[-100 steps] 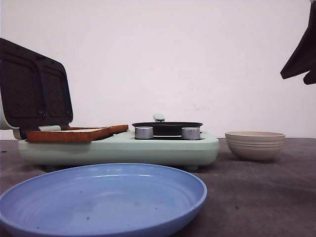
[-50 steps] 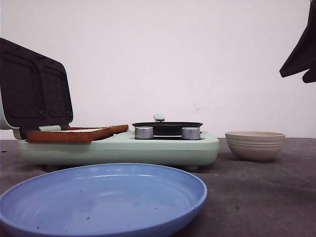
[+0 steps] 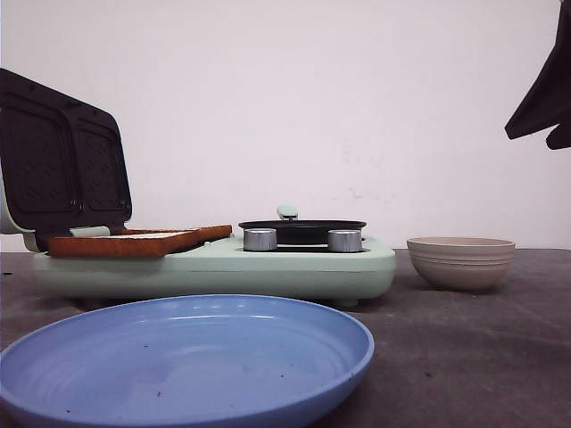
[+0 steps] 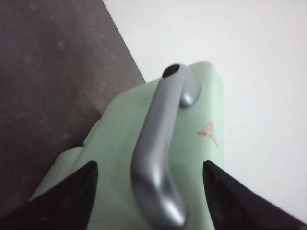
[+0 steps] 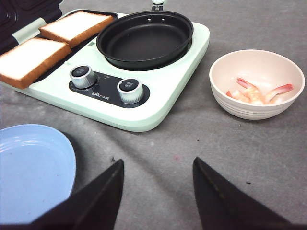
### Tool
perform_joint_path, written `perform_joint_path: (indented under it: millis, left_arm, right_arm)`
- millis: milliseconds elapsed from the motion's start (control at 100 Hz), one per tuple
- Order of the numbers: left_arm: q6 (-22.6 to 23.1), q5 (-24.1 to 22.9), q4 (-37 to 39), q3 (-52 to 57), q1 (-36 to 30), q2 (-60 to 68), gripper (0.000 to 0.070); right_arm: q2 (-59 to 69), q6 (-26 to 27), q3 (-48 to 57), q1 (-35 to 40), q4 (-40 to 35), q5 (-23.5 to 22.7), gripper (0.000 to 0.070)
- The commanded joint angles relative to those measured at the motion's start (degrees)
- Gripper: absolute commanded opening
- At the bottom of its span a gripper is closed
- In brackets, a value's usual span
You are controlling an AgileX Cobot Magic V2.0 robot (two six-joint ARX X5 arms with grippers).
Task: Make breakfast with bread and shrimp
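Beige ribbed bowl [image 5: 257, 83] holding pink-orange shrimp [image 5: 259, 92], empty blue plate [image 5: 29, 170] nearby, right gripper [image 5: 156, 191] fingers released, left gripper [image 4: 148, 191] fingers parted, straddling grey handle [image 4: 160, 148].

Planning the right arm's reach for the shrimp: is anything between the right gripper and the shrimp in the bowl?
Nothing visible is. In the right wrist view the right gripper is open above bare table, and the shrimp lies uncovered in the beige bowl, beside the cooker. Only the bowl's rim must be cleared from above.
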Motion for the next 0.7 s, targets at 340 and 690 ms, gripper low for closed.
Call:
perform_joint_path:
  millis: [340,690]
  left_arm:
    - [0.11,2.64,1.01,7.78,-0.83,6.38,0.0348]
    - [1.27,3.41,-0.50,7.78,-2.45,8.11,0.0272]
  right_arm:
    - [0.15,-0.24,0.15,0.22,0.39,0.20,0.0271]
    - [0.15,-0.22,0.15,0.22,0.37,0.20,0.0271]
